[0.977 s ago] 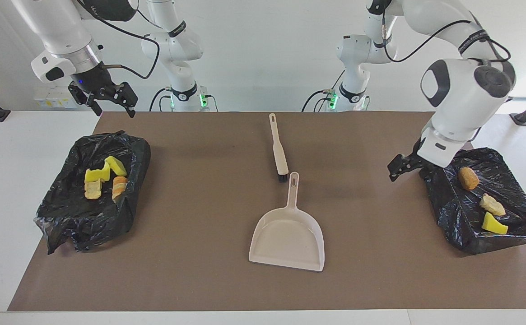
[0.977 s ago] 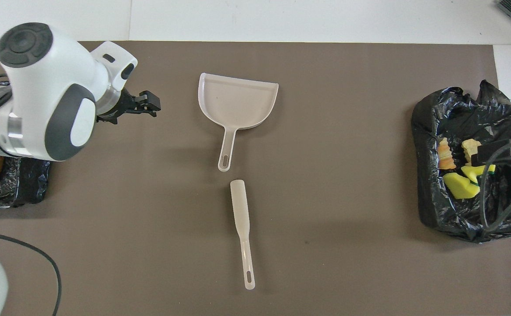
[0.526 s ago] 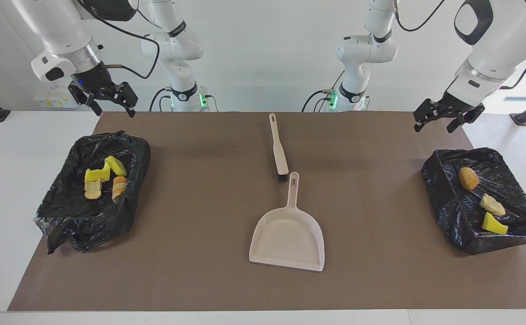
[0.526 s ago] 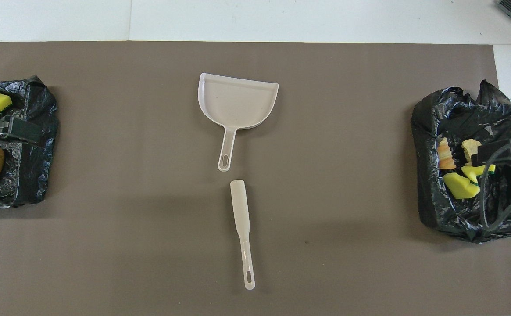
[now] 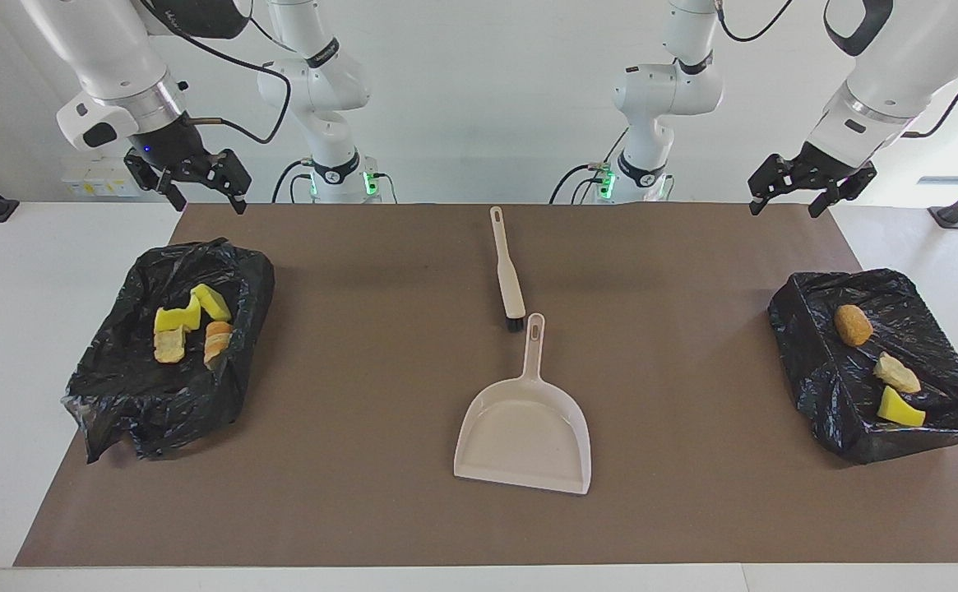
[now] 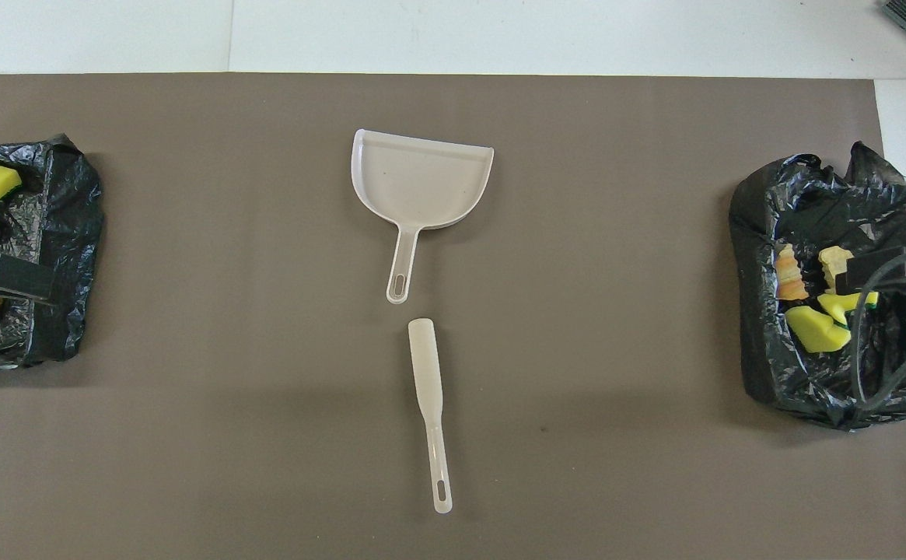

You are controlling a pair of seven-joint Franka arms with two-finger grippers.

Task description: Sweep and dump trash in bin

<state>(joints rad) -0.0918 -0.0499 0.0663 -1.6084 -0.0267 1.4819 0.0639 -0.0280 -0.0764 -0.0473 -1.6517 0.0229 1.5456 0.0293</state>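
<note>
White walls and white tabletop, brown mat spread over most of it. Nearest the robots, both grippers raised above the mat's edge: left gripper up over the corner at its own end, fingers spread wide, holding nothing, touching nothing; right gripper likewise up over the corner at its end, fingers apart and empty.

Next out, at mid-table, beige brush lying flat, handle toward the robots, black bristles pointing at the dustpan. Just past it, beige dustpan, handle tip almost meeting the brush head, open mouth facing away from the robots, pan bare.

Trash split between two black-bag-lined bins. Bin at the right arm's end: two yellow wedges, a pale beige lump and an orange-brown striped piece huddled together inside. Bin at the left arm's end: orange-brown oval nearest the robots, pale lump next, yellow wedge farthest out.
</note>
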